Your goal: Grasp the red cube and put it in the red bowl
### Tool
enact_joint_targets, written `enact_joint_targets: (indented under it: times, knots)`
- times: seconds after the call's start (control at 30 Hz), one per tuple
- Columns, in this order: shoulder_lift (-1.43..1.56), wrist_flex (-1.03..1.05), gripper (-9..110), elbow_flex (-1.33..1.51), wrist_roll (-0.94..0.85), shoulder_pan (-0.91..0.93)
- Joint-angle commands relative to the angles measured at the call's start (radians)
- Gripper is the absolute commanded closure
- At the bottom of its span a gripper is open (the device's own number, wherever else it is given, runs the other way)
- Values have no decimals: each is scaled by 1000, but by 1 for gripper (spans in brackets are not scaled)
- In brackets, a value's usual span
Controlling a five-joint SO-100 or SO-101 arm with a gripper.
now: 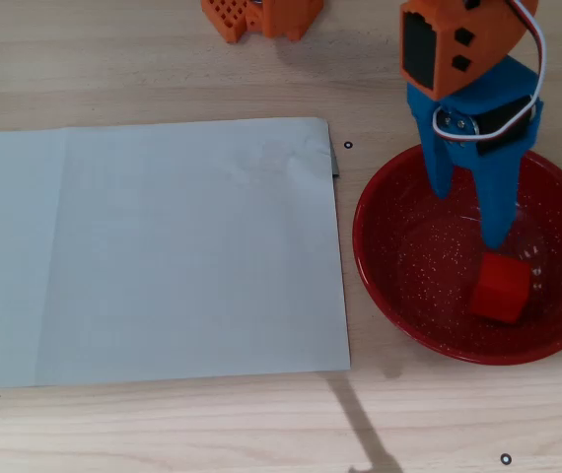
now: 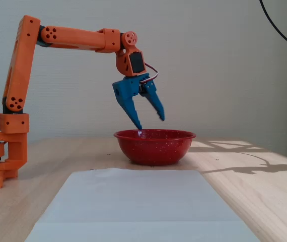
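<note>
The red cube (image 1: 502, 287) lies inside the red bowl (image 1: 389, 286), toward its lower right in the overhead view. In the fixed view the bowl (image 2: 154, 147) stands on the wooden table and its wall hides the cube. My gripper (image 1: 470, 217) has blue fingers and hangs open and empty above the bowl, its tips just above the cube in the overhead view. In the fixed view the gripper (image 2: 150, 123) is spread wide, with one fingertip near the bowl's rim.
A large pale grey sheet (image 1: 153, 251) covers the table left of the bowl; it shows in front of the bowl in the fixed view (image 2: 138, 206). The orange arm base (image 2: 5, 151) stands at the left of the fixed view. Orange robot parts (image 1: 261, 15) sit at the overhead view's top edge.
</note>
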Motion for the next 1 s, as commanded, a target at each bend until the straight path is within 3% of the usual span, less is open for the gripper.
enact_joint_targets:
  times: [0.0,0.23,0.63,0.97]
  knots:
    - [156,74,82,-156,-26,-3]
    - [298,173,100,-150,-2,-100]
    - [686,210,101,161,34,-331]
    - [1058,25,101,629,31,-443]
